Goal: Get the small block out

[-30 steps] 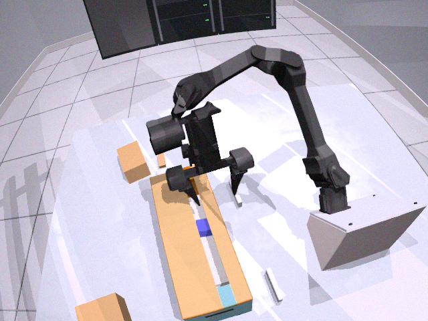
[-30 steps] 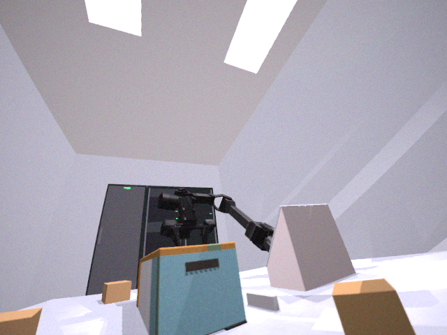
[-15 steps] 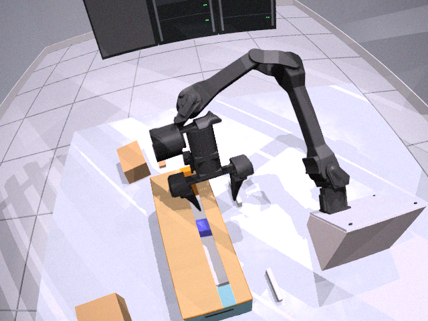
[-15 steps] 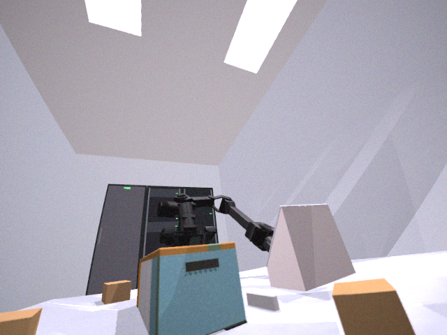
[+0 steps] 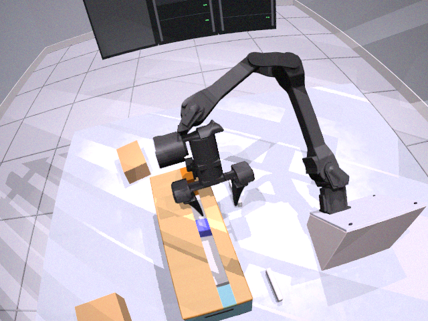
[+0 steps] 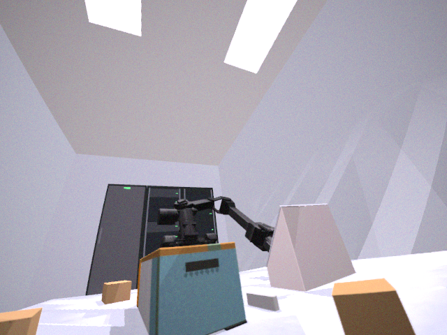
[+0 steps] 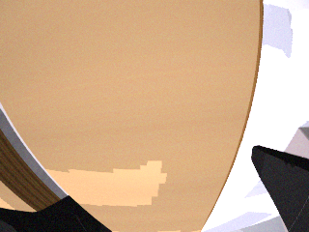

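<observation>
A blue block sits in the long top slot of the tan-topped box, nearer the middle than either end. The slot has an orange far end and a teal near end. My gripper is open and empty, pointing down. One finger is at the slot, its tip just on the orange side of the block; whether it touches the block or how deep it reaches I cannot tell. The other finger is outside the box's right long side. The block is not visible in the wrist view, and the fingertips are hidden in the exterior view.
A tan block stands beyond the box's far left corner, and another tan block is at the near left. A white bar lies right of the box. The arm's grey pedestal is farther right.
</observation>
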You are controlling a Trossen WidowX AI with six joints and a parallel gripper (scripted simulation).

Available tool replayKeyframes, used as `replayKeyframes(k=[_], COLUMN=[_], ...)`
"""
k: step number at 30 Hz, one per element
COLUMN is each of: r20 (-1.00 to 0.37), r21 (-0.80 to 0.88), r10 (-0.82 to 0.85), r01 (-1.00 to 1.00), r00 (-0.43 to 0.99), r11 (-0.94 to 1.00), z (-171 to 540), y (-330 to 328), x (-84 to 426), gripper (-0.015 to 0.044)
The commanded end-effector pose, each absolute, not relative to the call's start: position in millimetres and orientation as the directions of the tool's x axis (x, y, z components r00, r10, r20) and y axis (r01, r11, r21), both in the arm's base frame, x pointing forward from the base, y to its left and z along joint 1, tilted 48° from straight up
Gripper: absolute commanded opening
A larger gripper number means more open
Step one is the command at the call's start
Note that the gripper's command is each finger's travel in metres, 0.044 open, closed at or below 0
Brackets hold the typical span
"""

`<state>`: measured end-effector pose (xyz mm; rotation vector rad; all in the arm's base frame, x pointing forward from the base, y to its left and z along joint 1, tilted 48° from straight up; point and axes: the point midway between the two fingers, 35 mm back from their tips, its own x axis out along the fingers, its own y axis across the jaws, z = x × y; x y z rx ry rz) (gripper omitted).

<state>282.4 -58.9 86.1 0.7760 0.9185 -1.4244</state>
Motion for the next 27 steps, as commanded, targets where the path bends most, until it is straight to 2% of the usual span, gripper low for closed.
replayKeyframes(k=[1, 27], r20=[-0.882, -0.883], r21=[-0.087, -0.088], r10=[-0.467, -0.465], r01=[0.996, 0.996], r00=[-0.066, -0.067], r11=[0.024, 0.023], z=[86.1, 42.0], y=[-58.9, -19.9], x=[282.4, 277.3], gripper=[0.04, 0.04])
